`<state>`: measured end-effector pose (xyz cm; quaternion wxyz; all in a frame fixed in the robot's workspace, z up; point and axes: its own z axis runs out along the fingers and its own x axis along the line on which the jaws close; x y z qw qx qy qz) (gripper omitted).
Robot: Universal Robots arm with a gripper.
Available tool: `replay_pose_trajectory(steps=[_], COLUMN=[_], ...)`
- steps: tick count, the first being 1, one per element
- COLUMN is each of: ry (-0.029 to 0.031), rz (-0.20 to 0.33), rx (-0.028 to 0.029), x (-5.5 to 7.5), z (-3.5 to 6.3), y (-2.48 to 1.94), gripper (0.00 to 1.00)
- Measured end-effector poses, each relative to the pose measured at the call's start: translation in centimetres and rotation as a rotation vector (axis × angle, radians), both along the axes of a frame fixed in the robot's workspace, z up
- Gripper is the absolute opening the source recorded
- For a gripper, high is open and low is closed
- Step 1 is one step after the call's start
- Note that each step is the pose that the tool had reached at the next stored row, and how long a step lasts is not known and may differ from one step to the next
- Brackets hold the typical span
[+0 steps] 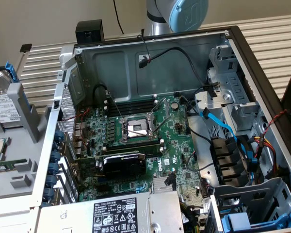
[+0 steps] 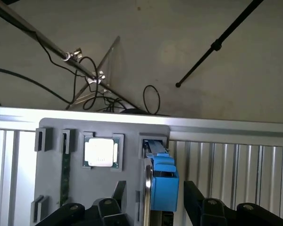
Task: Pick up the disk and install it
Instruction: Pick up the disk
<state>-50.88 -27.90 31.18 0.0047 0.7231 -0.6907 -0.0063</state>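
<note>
The disk (image 1: 1, 106) stands on edge in a slot of the grey parts holder (image 1: 25, 127) at the exterior view's left, outside the computer case; its white label and blue carrier frame (image 1: 10, 73) show. In the wrist view the disk (image 2: 148, 186) appears edge-on, a thin silver strip with the blue carrier (image 2: 163, 184) clipped to it. My gripper (image 2: 153, 189) is open, with one black finger (image 2: 118, 192) on each side of the disk. The fingers stand apart from it and touch nothing.
A square silver processor chip (image 2: 100, 151) lies in the holder (image 2: 52, 155) beside the disk, with a green memory stick (image 2: 65, 181) further along. The open computer case (image 1: 150, 131) holds the motherboard, cables and a similar blue drive carrier (image 1: 242, 221) at its near-right corner.
</note>
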Motion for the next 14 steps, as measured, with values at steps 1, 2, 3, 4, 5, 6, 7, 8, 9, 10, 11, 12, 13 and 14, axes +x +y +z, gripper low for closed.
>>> replay_pose_trajectory(steps=[1,2,3,4,5,6,7,8,9,10,11,12,13,14], ry=[0.0000,-0.0001,-0.0001,0.0000,0.0000,0.0000,-0.0001,0.0000,-0.0001,0.0000,-0.0001,0.0000,0.0000,0.0001], rz=[0.000,0.000,0.000,0.000,0.000,0.000,0.000,0.000,0.000,-0.001,0.000,0.000,0.000,0.000], rx=[0.0005,0.0011,0.0014,0.0016,0.0016,0.0017,0.0017,0.0018,0.0019,0.0019,0.0019,0.0019,0.0019,0.0019], x=[0.0,0.0,0.0,0.0,0.0,0.0,0.0,0.0,0.1,0.1,0.1,0.1,0.1,0.1], z=[-0.18,-0.36,-0.54,-0.68,-0.81,-0.92,-1.03,-1.13,-1.25,-1.38,-1.51,-1.61,-1.69,-1.77], y=[0.01,0.02,0.03,0.03,0.03,0.03,0.04,0.04,0.04,0.04,0.04,0.04,0.04,0.04], gripper=[0.60,0.60,0.60,0.60,0.60,0.60,0.60,0.60,0.60,0.60,0.60,0.60,0.60,0.60])
